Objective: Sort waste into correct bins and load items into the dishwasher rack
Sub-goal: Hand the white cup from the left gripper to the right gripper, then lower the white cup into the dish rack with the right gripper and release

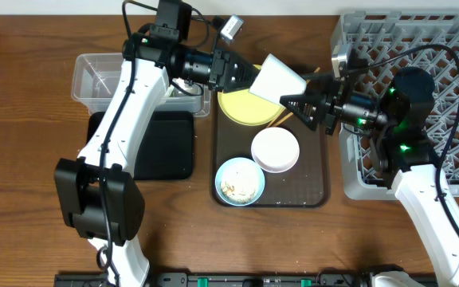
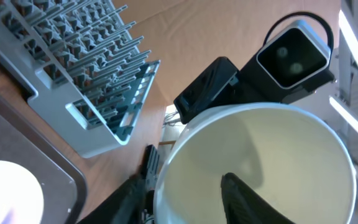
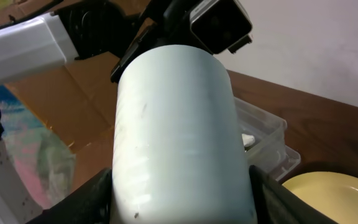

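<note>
My left gripper (image 1: pixel 249 78) is letting go of the rim of the small white cup (image 1: pixel 276 78), held tilted in the air above the yellow plate (image 1: pixel 241 108). In the left wrist view (image 2: pixel 185 180) one finger is inside the cup (image 2: pixel 278 149) and one outside. My right gripper (image 1: pixel 293 102) reaches from the grey rack (image 1: pixel 453 48). Its fingers (image 3: pixel 179 199) press both sides of the cup (image 3: pixel 179 112). A white bowl (image 1: pixel 275 149) and a light blue bowl (image 1: pixel 239 181) with crumbs sit on the brown tray. A chopstick (image 1: pixel 281 117) lies by the plate. The wrapper is hidden.
The dark brown serving tray (image 1: pixel 313 187) lies mid-table. The clear tub (image 1: pixel 94 80) and black tray (image 1: pixel 166 143) are at the left under my left arm. A white paper piece (image 3: pixel 246 140) lies in the tub (image 3: pixel 272 127). The rack also shows in the left wrist view (image 2: pixel 86 68).
</note>
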Controlling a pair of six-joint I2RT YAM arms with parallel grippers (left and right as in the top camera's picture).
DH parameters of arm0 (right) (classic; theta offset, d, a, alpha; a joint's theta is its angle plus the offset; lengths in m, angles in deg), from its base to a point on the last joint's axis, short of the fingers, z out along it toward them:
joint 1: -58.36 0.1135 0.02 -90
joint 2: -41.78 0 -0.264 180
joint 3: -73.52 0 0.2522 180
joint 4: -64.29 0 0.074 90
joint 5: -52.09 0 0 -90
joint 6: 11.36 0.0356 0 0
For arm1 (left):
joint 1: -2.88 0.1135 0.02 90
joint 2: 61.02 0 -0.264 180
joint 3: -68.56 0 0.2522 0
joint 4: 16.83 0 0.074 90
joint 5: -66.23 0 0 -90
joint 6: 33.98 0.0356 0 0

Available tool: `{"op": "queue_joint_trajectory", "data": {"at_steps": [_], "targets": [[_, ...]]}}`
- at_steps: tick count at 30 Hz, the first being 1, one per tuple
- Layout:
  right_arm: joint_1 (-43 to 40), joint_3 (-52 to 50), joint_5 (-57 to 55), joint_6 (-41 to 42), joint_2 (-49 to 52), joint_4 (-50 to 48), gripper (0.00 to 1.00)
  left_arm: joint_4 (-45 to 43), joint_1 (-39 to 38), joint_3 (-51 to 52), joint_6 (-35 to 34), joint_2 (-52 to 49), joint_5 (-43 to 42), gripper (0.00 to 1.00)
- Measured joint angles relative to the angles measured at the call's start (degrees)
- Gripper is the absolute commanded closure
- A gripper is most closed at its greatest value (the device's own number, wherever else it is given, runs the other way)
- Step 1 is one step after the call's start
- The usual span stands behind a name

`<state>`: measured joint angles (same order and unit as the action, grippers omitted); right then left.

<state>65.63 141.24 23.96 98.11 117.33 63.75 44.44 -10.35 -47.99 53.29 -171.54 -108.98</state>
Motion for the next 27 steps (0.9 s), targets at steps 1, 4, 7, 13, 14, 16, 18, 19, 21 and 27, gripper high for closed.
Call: {"op": "queue_joint_trajectory", "data": {"at_steps": [1,4,7,13,14,16,18,19,21,27], "targets": [[-0.4,0.0,0.0,0.6,0.0,0.1,0.43,-0.3,0.1,0.0,0.0,0.0,0.0,0.54],[-4.4,0.0,-0.1,2.9,-0.1,2.5,0.43,-1.6,1.5,0.0,0.0,0.0,-0.2,0.53],[-10.3,0.0,-1.6,4.5,-0.5,9.7,0.43,-2.0,4.4,0.0,0.0,0.0,0.4,0.53],[-19.0,0.7,-10.9,3.1,-6.1,33.9,0.46,-2.1,10.9,0.0,0.0,0.0,5.8,0.53],[-19.9,1.6,-14.3,2.1,-7.7,40.1,0.46,-2.1,11.4,0.0,0.0,0.0,7.1,0.53],[-20.3,4.8,-20.0,0.8,-9.3,50.1,0.46,-2.0,11.6,0.0,0.0,0.0,9.9,0.53],[-20.4,10.7,-27.7,-1.3,-10.2,61.4,0.45,-1.4,11.1,0.0,0.0,0.0,13.8,0.53],[-20.4,13.6,-31.3,-2.2,-10.3,65.7,0.45,-1.0,10.8,0.0,0.0,0.0,15.6,0.53],[-20.4,19.4,-38.3,-3.5,-10.3,74.1,0.44,0.1,9.9,0.0,0.0,0.0,19.9,0.53],[-20.4,27.6,-52.1,-6.4,-8.4,88.1,0.44,3.8,7.1,0.0,0.0,0.0,31.5,0.53]]}}
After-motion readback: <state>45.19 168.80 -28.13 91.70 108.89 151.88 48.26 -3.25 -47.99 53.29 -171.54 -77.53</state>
